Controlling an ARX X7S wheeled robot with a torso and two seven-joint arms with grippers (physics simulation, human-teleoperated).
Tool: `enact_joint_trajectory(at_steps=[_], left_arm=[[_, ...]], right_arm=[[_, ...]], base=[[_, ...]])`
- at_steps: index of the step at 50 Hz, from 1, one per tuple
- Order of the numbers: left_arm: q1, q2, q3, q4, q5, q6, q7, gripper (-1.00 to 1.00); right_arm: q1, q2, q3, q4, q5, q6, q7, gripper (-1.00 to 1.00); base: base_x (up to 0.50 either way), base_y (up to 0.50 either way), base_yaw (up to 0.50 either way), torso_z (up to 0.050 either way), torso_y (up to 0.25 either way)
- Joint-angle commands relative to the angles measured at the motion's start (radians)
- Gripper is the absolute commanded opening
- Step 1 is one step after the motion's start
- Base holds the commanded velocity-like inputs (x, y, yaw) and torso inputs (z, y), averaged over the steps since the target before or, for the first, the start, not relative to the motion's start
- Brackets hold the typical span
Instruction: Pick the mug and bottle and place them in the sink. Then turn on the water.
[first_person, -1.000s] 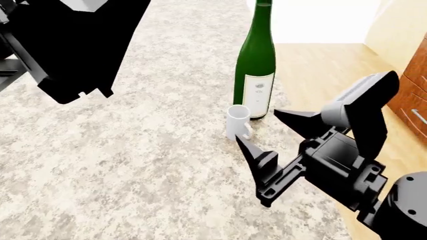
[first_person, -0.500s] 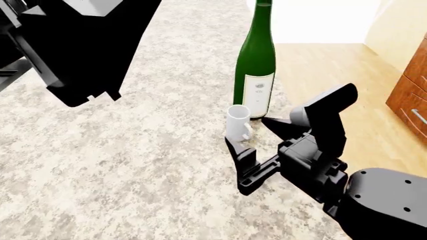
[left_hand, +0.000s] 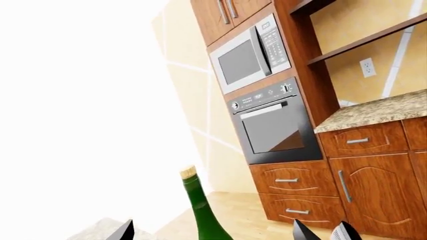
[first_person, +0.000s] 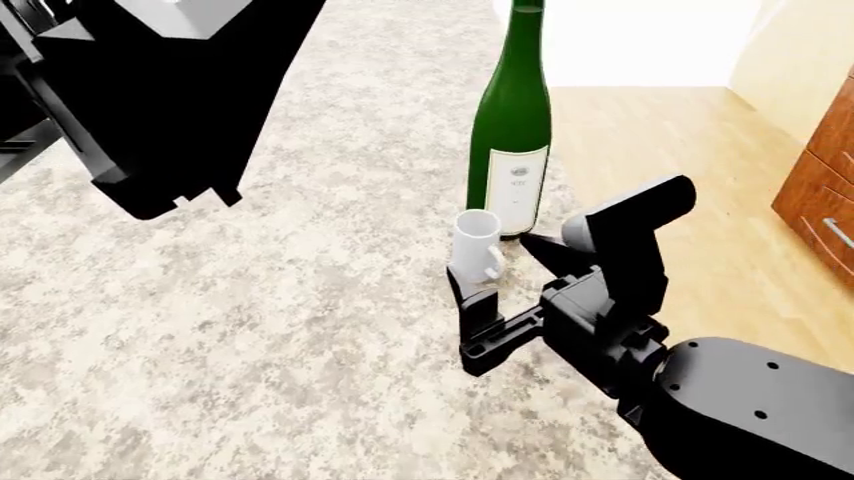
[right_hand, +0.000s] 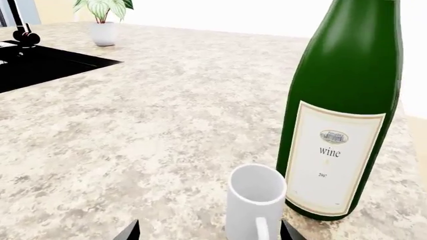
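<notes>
The white mug (first_person: 475, 244) stands on the speckled stone counter, right in front of the dark green wine bottle (first_person: 513, 125) with its cream label. My right gripper (first_person: 497, 262) is open and low, its two black fingers on either side of the mug without touching it. In the right wrist view the mug (right_hand: 256, 204) sits between the fingertips toward one side, handle facing the camera, with the bottle (right_hand: 347, 107) behind it. My left gripper (left_hand: 231, 231) is open, raised high over the counter, and the bottle's neck and cork (left_hand: 197, 201) show between its fingers. The black sink (right_hand: 40, 65) shows far off.
A potted plant in a white pot (right_hand: 103, 22) stands past the sink. The counter's right edge (first_person: 594, 210) runs just beyond the bottle, with wooden floor below. Wooden cabinets (left_hand: 333, 185), an oven and a microwave (left_hand: 252, 54) stand across the room.
My right gripper has moved left and forward toward the mug, so its fingers now straddle it. The left arm shifted slightly. Mug and bottle have not moved.
</notes>
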Motion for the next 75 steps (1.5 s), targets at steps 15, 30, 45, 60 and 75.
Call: enact_joint_trajectory(at_steps=[15, 30, 45, 60, 75], left_arm=[[-0.003, -0.008, 0.001, 0.003, -0.009, 0.006, -0.004, 1.00], [0.005, -0.017, -0.005, 0.008, -0.016, 0.014, -0.003, 1.00], [0.000, -0.020, -0.002, 0.007, -0.020, 0.016, -0.004, 1.00], [-0.002, -0.021, 0.001, 0.007, -0.017, 0.018, -0.004, 1.00], [-0.002, -0.029, 0.000, 0.007, -0.021, 0.021, -0.001, 1.00]], right_arm=[[-0.049, -0.049, -0.076, 0.030, -0.144, -0.103, 0.016, 1.00], [-0.039, -0.096, -0.129, 0.071, -0.211, -0.142, 0.038, 1.00], [-0.051, -0.134, -0.194, 0.133, -0.335, -0.231, 0.058, 1.00], [-0.061, -0.149, -0.229, 0.193, -0.402, -0.282, 0.074, 1.00], [-0.063, -0.186, -0.260, 0.235, -0.452, -0.324, 0.107, 1.00]], base=[[0.00, 0.00, 0.00, 0.000, 0.000], [0.00, 0.00, 0.00, 0.000, 0.000], [0.00, 0.00, 0.00, 0.000, 0.000], [0.00, 0.00, 0.00, 0.000, 0.000], [0.00, 0.00, 0.00, 0.000, 0.000]])
